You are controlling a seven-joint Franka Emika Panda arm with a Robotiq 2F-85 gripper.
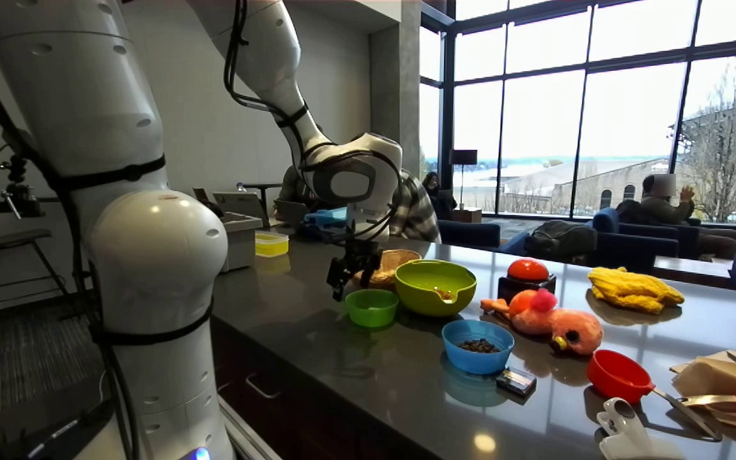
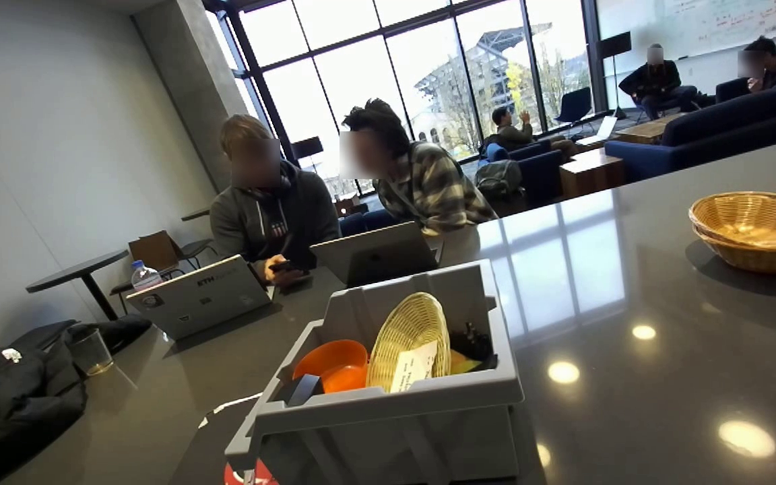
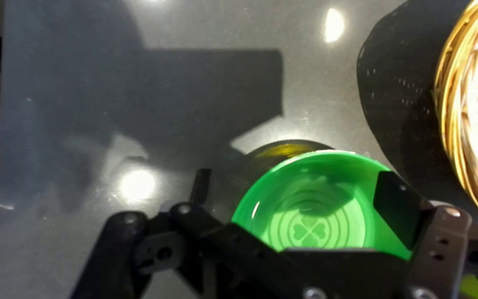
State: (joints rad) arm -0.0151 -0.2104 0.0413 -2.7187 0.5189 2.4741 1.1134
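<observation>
My gripper [image 1: 352,281] is open and empty, its fingers wide apart. It hangs pointing down just above and behind a small green bowl [image 1: 371,313] in an exterior view. In the wrist view the gripper [image 3: 301,196] spans the green bowl [image 3: 322,166], which is empty, with a clover pattern on its bottom. The left finger is over the counter outside the rim; the right finger overlaps the right rim. I cannot tell whether it touches. A larger lime-green bowl [image 1: 429,300] with some bits inside stands beside it. A wicker basket [image 3: 450,99] lies to the right, also in an exterior view [image 2: 752,252].
A blue bowl [image 1: 467,354] with dark pieces, a small battery-like pack [image 1: 516,382], a pink plush bird [image 1: 544,319], a red button [image 1: 528,271], a yellow cloth [image 1: 636,289] and red measuring cups [image 1: 617,377] lie on the counter. A grey bin [image 2: 388,431] and laptops stand further off.
</observation>
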